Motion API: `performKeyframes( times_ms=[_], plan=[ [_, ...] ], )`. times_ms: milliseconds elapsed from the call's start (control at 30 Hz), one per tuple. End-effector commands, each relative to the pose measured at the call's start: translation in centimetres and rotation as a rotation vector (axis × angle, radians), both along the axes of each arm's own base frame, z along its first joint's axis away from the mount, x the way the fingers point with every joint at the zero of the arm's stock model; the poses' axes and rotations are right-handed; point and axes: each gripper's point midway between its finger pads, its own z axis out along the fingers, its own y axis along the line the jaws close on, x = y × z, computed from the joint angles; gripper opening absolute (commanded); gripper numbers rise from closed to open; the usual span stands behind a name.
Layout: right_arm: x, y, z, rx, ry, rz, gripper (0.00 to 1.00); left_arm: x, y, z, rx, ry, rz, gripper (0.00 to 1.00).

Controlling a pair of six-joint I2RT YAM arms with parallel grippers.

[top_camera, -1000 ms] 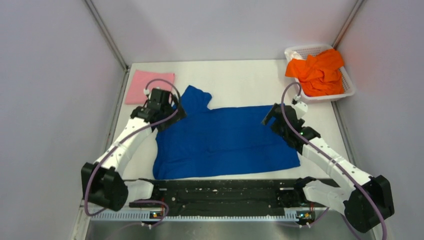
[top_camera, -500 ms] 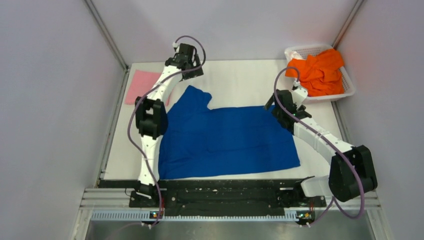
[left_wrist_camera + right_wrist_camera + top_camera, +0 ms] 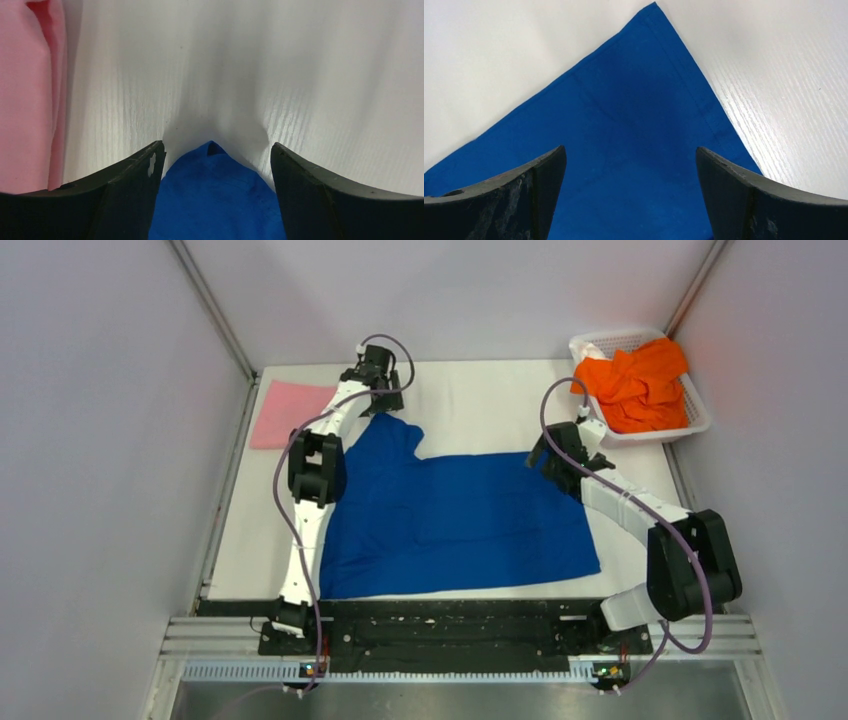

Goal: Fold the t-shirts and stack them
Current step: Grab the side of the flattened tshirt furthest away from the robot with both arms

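The royal-blue t-shirt lies spread flat on the white table, print hidden. My left gripper is open over the tip of its far-left sleeve; that tip lies between the fingers. My right gripper is open over the shirt's far-right corner. The pink t-shirt lies folded at the far left and shows at the left edge of the left wrist view. The orange t-shirt is bunched in the basket.
The white mesh basket stands at the far right corner. Grey enclosure walls stand on three sides. The black rail with both arm bases runs along the near edge.
My left arm swung from the shirt's left shoulder out to the far edge, then came down onto the sleeve tip. My right gripper shifted slightly farther, over the far-right corner.
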Motion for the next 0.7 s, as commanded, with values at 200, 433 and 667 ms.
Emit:
performKeyframes(
  times_ms=[200, 433, 667],
  plan=[
    [1.4, 1.2, 1.1, 0.041, -0.029, 0.043, 0.99, 0.6, 1.0, 0.3, 0.049, -0.015, 0.023, 0.53],
    [1.1, 0.5, 0.9, 0.019, -0.02, 0.013, 0.99, -0.2, 0.7, -0.1, 0.095, 0.014, -0.017, 0.31],
    [2.1, -2.0, 1.5, -0.104, 0.005, -0.079, 0.98, -0.7, 0.7, 1.0, 0.139, 0.013, -0.037, 0.0]
  ],
)
